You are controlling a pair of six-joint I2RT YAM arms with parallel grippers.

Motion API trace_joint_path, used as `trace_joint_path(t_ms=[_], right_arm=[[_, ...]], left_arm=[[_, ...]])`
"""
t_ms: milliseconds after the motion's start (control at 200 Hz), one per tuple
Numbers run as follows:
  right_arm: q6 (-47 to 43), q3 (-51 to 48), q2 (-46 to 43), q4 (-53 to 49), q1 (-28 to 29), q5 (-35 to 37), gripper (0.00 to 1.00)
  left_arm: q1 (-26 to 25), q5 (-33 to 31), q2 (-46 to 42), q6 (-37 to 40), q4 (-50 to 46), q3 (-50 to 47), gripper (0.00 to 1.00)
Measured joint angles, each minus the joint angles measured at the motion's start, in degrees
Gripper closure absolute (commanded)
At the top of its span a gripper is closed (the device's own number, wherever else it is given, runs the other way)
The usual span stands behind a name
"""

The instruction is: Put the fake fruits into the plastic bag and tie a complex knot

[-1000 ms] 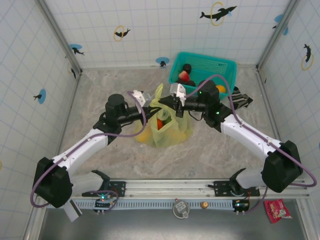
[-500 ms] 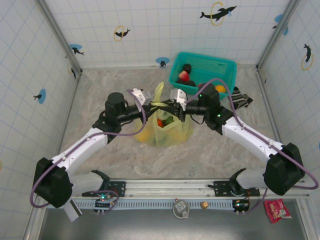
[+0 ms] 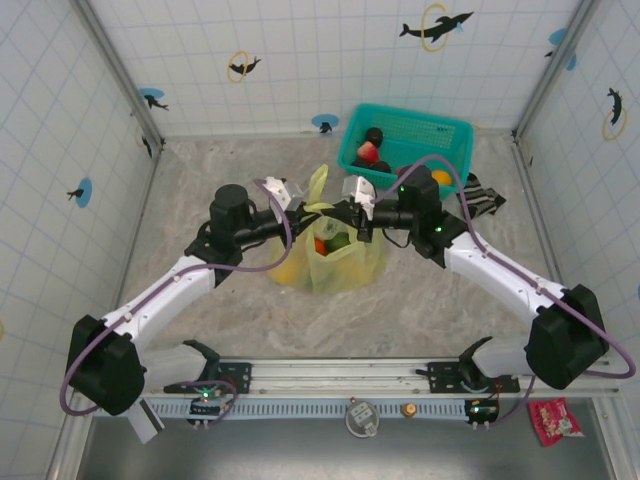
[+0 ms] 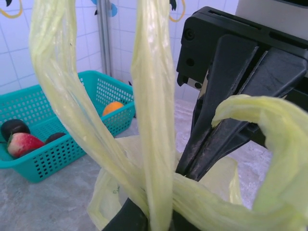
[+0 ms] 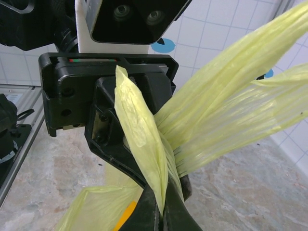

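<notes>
The bag [image 3: 345, 262] is sitting on the surface [image 3: 420, 300] in the middle of the scene, just near of the basket [image 3: 440, 128]. Its handles [image 4: 151, 96] are rising to where the two tools are meeting above its mouth. Fruits [image 3: 320, 246] are showing through the thin plastic: an orange-red one, a green one beside it and a yellow one lower left.

The right tool [image 3: 342, 213] is reaching in from the right with its jaws pressed together on a bunched handle strap. In the left wrist view its dark fingers are converging on the strap where it is leaving the bag. The left tool [image 3: 300, 208] is coming in from the left, tip to tip with the right one. Straps are passing across its fingers in both wrist views, and I cannot tell whether it is gripping them or standing slightly apart.

Compared with a second ago, the right tool is now sitting a little lower and nearer, closer to the left tool. The bag's top is standing up between them, much as before. Since half a second ago almost nothing is changing. The left arm is holding nearly the same pose throughout.

The basket is staying at the back, just right of centre, with a dark fruit [image 3: 374, 135], a red one [image 3: 366, 153] and an orange one [image 3: 441, 177] lying inside, all unmoved.
</notes>
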Motion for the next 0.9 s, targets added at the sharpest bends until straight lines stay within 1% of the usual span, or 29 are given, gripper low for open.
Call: trace_joint_path(t_ms=[140, 400, 530, 666, 696, 711, 841, 901], right_arm=[[0.2, 0.0, 0.0, 0.1, -0.1, 0.3, 1.00], [0.5, 0.0, 0.0, 1.8, -1.2, 3.5, 1.00], [1.1, 0.0, 0.1, 2.1, -1.7, 3.2, 1.00], [1.4, 0.2, 0.9, 2.4, -1.2, 2.4, 1.00], [1.5, 0.2, 1.1, 2.5, -1.0, 1.9, 1.00], [1.7, 0.2, 1.2, 2.5, -1.0, 1.7, 1.00], [2.4, 0.2, 1.4, 2.8, -0.4, 0.0, 1.00], [2.4, 0.2, 1.4, 2.9, -0.4, -0.4, 1.00]], left_arm=[[0.1, -0.6, 0.0, 0.1, -0.1, 0.0, 0.79], [-0.1, 0.4, 0.0, 0.1, -0.6, 0.0, 0.78], [-0.2, 1.4, 0.0, 0.3, -0.6, 0.0, 0.69], [-0.2, 2.4, 0.4, 0.2, -0.6, 0.0, 0.67], [-0.2, 2.4, 0.6, 0.2, -0.6, 0.1, 0.69], [-0.2, 2.4, 0.8, 0.2, -0.6, 0.2, 0.72], [-0.2, 2.2, 1.7, 0.0, -0.5, 0.3, 1.00], [-0.2, 2.0, 1.7, 0.3, -0.2, 0.3, 1.00]])
